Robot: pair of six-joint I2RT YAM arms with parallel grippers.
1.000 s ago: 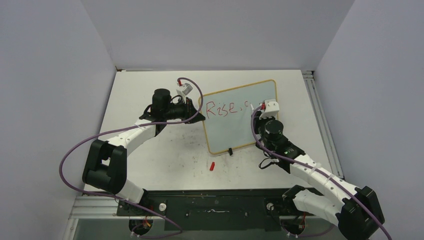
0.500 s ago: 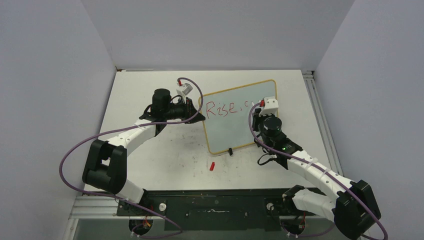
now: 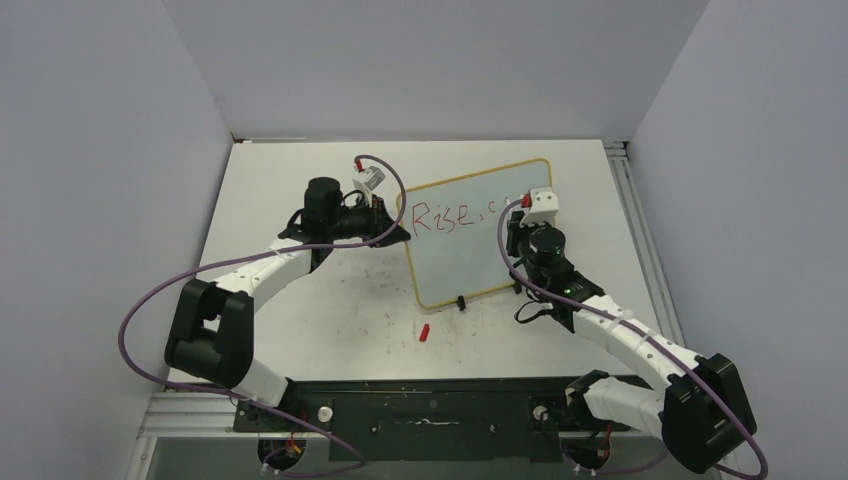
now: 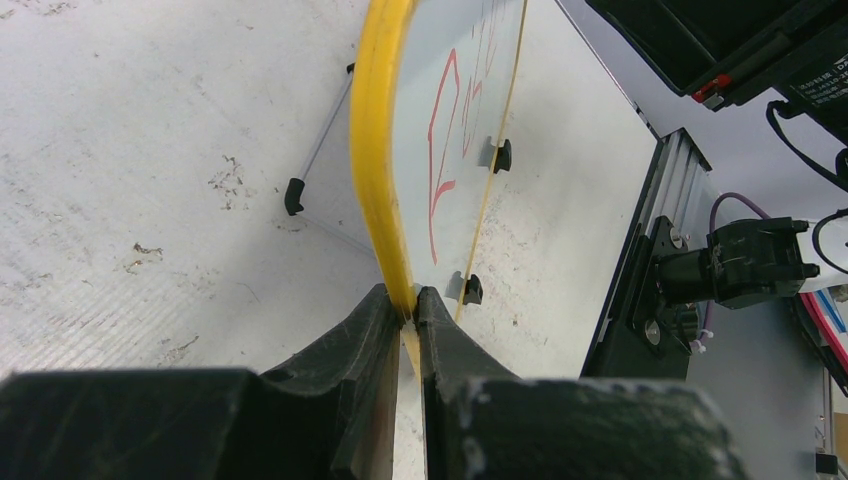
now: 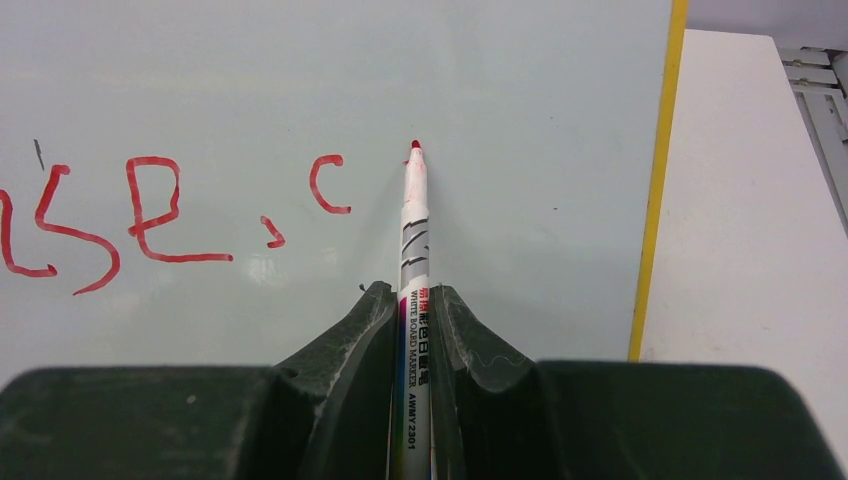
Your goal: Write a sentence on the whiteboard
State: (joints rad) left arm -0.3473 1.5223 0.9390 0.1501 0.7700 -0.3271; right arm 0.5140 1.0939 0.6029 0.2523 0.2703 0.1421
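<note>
Findings: the whiteboard [image 3: 470, 262] stands propped at a tilt on the counter [image 3: 300, 310], right of centre and between the two arms, resting on its black clip feet. The left gripper [image 4: 410, 300] has its fingers [image 4: 360, 340] clamped on the board's yellow-toned frame at the left edge, bracing it. The right gripper [image 5: 412, 295] has its fingers [image 5: 350, 330] closed tight on a whiteboard marker [image 5: 413, 230], red tip pointing forward at the writing surface. The sentence [image 5: 150, 215] so far reads "Rise," followed by a lone "c", all in thin red strokes along the upper part of the board. Change noted over the last second: in the top view, the right wrist has travelled up and slightly right along the board and its forearm has swung slightly inward, while the left arm and the board have not shifted. The tip now sits just right of the "c", beside a faint red speck; whether it actually touches the surface cannot be told from the wrist view. Assessment: the pen has been repositioned for the next letter, so the second word is barely begun and most of the writing remains. A small red piece, probably the marker's cap [image 3: 424, 332], lies on the counter near the board's lower edge.
</note>
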